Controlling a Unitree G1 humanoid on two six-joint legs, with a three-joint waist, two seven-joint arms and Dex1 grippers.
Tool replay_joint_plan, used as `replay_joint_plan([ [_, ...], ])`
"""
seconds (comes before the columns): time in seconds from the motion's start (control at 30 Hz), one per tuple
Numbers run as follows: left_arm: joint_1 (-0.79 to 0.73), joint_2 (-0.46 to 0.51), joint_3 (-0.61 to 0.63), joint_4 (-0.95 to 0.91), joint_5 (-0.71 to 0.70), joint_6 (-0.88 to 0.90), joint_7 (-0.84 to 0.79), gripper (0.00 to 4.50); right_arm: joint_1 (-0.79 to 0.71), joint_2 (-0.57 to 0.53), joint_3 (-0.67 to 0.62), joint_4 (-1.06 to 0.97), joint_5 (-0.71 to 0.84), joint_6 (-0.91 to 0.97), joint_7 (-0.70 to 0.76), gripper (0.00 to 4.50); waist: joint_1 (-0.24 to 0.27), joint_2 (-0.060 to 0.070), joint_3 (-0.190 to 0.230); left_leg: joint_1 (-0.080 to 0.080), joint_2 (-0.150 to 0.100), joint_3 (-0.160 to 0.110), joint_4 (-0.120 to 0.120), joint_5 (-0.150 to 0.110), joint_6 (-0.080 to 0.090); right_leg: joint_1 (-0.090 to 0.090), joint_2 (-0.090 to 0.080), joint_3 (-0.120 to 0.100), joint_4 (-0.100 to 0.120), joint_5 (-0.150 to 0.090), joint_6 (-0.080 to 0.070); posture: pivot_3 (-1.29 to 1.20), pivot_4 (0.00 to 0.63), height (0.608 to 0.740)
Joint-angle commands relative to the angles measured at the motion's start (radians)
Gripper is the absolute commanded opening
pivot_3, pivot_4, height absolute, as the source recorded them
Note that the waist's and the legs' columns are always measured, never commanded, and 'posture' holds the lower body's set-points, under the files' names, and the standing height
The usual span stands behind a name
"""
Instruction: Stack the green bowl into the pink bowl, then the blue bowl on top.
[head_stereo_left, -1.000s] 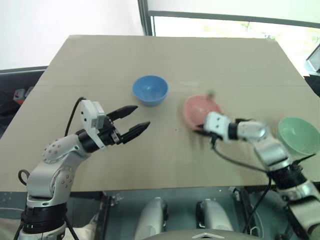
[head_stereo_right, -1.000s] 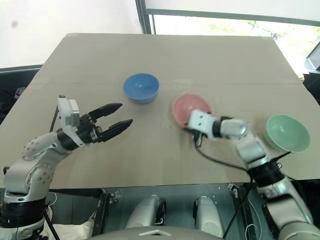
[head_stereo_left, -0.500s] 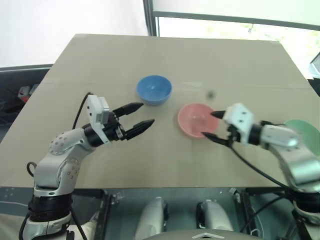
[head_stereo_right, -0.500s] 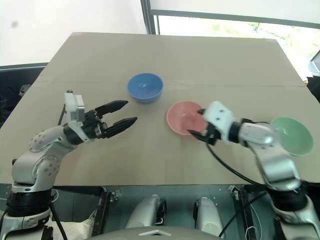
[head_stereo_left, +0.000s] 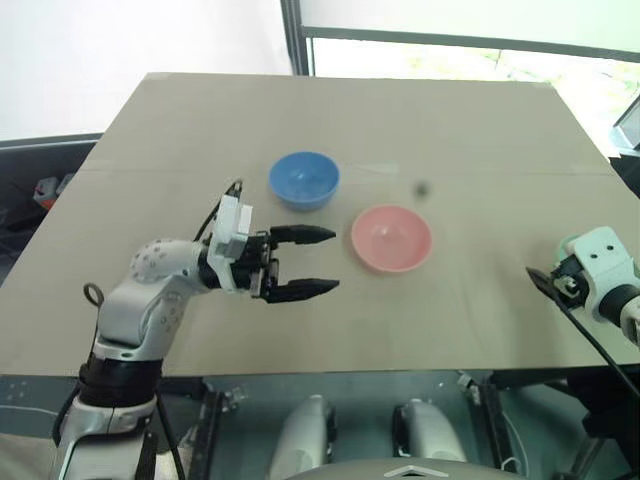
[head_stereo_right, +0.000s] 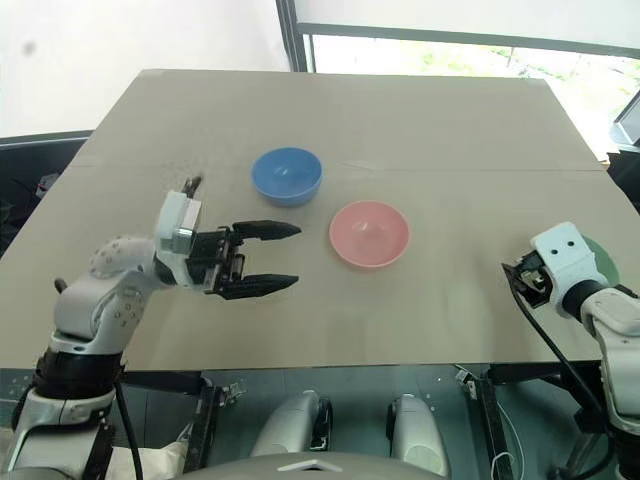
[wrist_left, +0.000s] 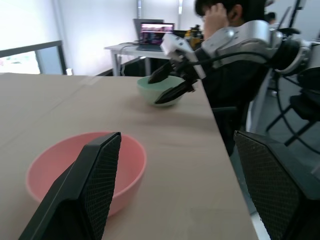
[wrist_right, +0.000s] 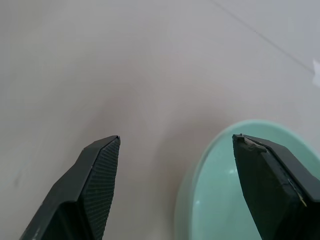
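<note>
The pink bowl (head_stereo_left: 391, 238) sits upright at the table's middle, with the blue bowl (head_stereo_left: 303, 180) just behind it to the left. My left gripper (head_stereo_left: 330, 262) is open and points sideways at the pink bowl (wrist_left: 85, 167) from a short gap, touching nothing. At the right edge of the table stands the green bowl (wrist_left: 160, 91), largely hidden behind my right wrist in the head views. My right gripper (wrist_right: 176, 137) is open over the green bowl's (wrist_right: 240, 185) near rim, one finger above its hollow and the other above the table.
The tan table (head_stereo_left: 200, 130) runs wide behind the bowls, and its front edge lies close under both arms. In the left wrist view a person (wrist_left: 225, 15) sits beyond the table's right side, near a desk with a laptop (wrist_left: 155, 32).
My right gripper opened off the pink bowl and swung right to the green bowl. The pink bowl now rests flat. My left gripper turned and shifted right toward the pink bowl.
</note>
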Motion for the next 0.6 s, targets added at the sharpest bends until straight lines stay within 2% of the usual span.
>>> replay_joint_plan([
  [0.03,-0.031,0.011,-0.006,-0.012,-0.03,0.018,-0.042,3.81,-0.03,0.011,0.01,0.036,0.005,-0.011,-0.032,2.58,-0.001,0.0,0.0,0.0,0.0,0.0,0.0,0.0,0.0,0.0,0.0,0.001,0.0,0.0,0.0,0.0,0.15,0.74],
  [0.1,-0.038,0.013,-0.006,-0.014,-0.028,0.02,-0.05,3.81,-0.041,0.011,0.021,0.057,0.002,-0.017,-0.042,1.6,0.0,0.0,0.0,-0.002,0.0,0.0,0.0,0.0,0.001,-0.002,0.0,0.001,-0.001,0.0,0.0,0.0,0.15,0.74],
  [0.13,-0.039,0.013,-0.004,-0.015,-0.027,0.021,-0.051,3.81,-0.046,0.01,0.024,0.064,0.003,-0.018,-0.045,1.37,0.0,0.0,0.0,-0.002,0.0,0.0,0.0,0.0,0.001,-0.002,0.0,0.001,-0.001,0.0,0.0,0.0,0.15,0.74],
  [0.17,-0.039,0.014,-0.003,-0.015,-0.025,0.022,-0.051,3.81,-0.053,0.008,0.027,0.071,0.002,-0.022,-0.051,0.82,0.0,0.0,0.0,-0.002,0.0,0.0,0.0,0.0,0.001,-0.002,0.0,0.001,-0.001,0.0,0.0,0.0,0.15,0.74],
  [0.23,-0.035,0.015,0.001,-0.016,-0.018,0.018,-0.047,3.81,-0.064,0.002,0.031,0.079,-0.003,-0.032,-0.058,0.09,0.0,0.0,0.0,-0.003,0.001,0.0,0.0,0.0,0.001,-0.002,0.0,0.0,-0.001,0.0,0.0,0.0,0.15,0.74],
  [0.4,-0.009,0.009,0.028,-0.021,-0.012,0.012,-0.002,3.81,-0.111,-0.02,0.067,0.017,0.021,-0.102,-0.019,0.09,0.001,0.001,0.0,-0.003,0.001,0.0,0.0,0.0,0.001,-0.002,0.0,0.0,-0.001,0.0,0.0,0.0,0.15,0.74],
  [0.5,0.014,-0.003,0.053,-0.011,-0.008,0.007,0.051,3.81,-0.185,0.019,0.131,-0.12,0.153,-0.14,0.082,0.09,-0.007,0.001,0.001,-0.002,0.002,0.0,0.0,0.0,0.001,-0.002,0.0,0.001,-0.001,0.0,0.0,0.0,0.15,0.74],
  [0.6,0.037,-0.014,0.068,0.008,0.03,-0.012,0.12,3.81,-0.313,0.087,0.249,-0.218,0.257,-0.124,0.127,0.09,-0.02,0.001,0.001,-0.002,0.004,-0.001,0.0,0.0,0.001,-0.002,0.002,0.0,-0.001,0.0,0.0,0.0,0.15,0.74],
])
